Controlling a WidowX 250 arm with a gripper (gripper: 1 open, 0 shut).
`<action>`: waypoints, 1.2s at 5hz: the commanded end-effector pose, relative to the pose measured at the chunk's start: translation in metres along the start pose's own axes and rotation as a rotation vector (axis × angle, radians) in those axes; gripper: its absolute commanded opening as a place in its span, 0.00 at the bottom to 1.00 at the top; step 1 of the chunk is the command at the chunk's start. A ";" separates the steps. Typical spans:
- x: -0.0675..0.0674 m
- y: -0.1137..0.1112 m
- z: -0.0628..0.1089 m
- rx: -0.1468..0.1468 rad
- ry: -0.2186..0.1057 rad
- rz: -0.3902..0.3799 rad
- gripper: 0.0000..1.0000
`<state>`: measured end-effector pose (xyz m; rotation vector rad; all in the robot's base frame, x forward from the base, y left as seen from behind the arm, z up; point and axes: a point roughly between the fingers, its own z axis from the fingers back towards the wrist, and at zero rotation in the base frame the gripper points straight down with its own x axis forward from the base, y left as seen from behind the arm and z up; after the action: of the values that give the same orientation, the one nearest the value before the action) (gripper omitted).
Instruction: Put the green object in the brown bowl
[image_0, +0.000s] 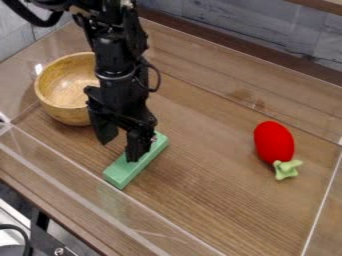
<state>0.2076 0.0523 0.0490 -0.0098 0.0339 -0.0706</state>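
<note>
- A wooden table (221, 190) spreads beneath my pincer (119, 146) and runs out past it on both sides.
- The brown bowl (60, 82), round and light brown, sits beside my pincer, toward the upper left of the camera view, its near edge partly behind my dark arm (118, 60).
- The green object (131, 168), a flat, elongated block, lies on the table directly by my pincer, slanting from lower left to upper right in view; the fingers overlap its upper part, and whether they touch it I cannot tell.
- My pincer, pointed down at the table, stands with its fingers apart.
- A red strawberry-like toy (274, 142) rests well apart from my pincer, on the right side of the view, its small green stem (287, 169) toward the lower edge.
</note>
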 end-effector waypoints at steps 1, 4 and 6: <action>0.005 0.009 -0.005 0.002 -0.015 -0.014 1.00; 0.021 -0.009 -0.025 -0.004 -0.014 0.007 0.00; 0.019 -0.001 -0.023 -0.019 -0.017 0.052 0.00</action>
<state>0.2223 0.0466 0.0177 -0.0352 0.0513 -0.0228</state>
